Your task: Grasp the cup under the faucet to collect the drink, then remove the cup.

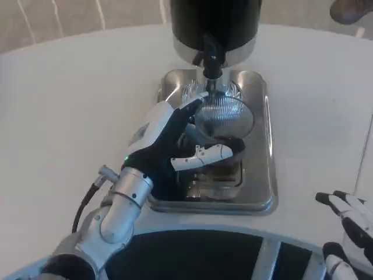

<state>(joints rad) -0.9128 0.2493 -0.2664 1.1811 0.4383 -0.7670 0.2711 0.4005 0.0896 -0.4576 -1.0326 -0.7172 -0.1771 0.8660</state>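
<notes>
A clear ribbed cup (224,114) is held above the silver drip tray (262,175), right below the black faucet (211,61) of the dark dispenser (215,23). Dark liquid shows low in the cup. My left hand (175,140) reaches in from the lower left and grips the cup, with fingers along its left side and the thumb across its front. My right hand (349,224) hovers over the lower right corner of the table, away from the tray. Its fingers are apart and it holds nothing.
The tray has a slotted grate (213,184) in its middle. White table surface (70,105) spreads to the left and right of the tray. A dark curved edge (192,251) lies along the bottom.
</notes>
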